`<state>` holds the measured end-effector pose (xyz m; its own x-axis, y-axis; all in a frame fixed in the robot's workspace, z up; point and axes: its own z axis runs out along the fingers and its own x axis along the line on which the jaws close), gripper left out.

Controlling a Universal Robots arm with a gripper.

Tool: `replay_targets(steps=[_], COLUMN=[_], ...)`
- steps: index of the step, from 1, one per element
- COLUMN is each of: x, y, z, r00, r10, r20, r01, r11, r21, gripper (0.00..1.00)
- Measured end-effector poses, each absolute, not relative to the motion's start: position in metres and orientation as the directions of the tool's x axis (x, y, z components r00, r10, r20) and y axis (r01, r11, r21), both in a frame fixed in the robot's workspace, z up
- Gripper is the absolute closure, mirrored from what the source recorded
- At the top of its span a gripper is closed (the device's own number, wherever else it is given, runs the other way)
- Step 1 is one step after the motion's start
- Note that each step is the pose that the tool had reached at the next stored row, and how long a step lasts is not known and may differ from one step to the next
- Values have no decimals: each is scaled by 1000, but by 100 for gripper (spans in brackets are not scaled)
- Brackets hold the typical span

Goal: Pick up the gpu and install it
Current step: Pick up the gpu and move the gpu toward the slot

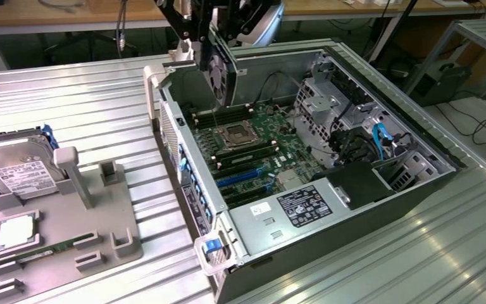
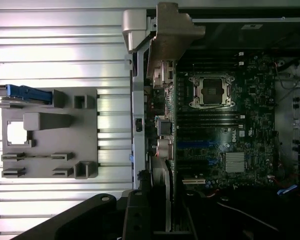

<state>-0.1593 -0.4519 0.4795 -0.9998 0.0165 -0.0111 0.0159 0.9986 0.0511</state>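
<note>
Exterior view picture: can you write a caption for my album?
The gripper holds the gpu upright above the open case; hard drive sits on the tray.

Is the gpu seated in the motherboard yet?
No, the gpu hangs from the gripper above the open case, clear of the motherboard.

The end effector (image 1: pixel 212 45) is matte black, built of slim, angular linkage bars (image 1: pixel 180 19). Behind it, at twelve o'clock in the exterior view, is a rounded, glossy silver-grey wrist housing (image 1: pixel 260 22). Its black casing (image 2: pixel 97 217) carries several round screws (image 2: pixel 106 199).
</note>
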Motion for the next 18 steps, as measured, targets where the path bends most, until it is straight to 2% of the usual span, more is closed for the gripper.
replay_targets(steps=[18], x=[-137], y=[-452], z=[479], r00=[-1000], r10=[17], r20=[-11], r01=[16], r11=[999], r21=[51], gripper=[72])
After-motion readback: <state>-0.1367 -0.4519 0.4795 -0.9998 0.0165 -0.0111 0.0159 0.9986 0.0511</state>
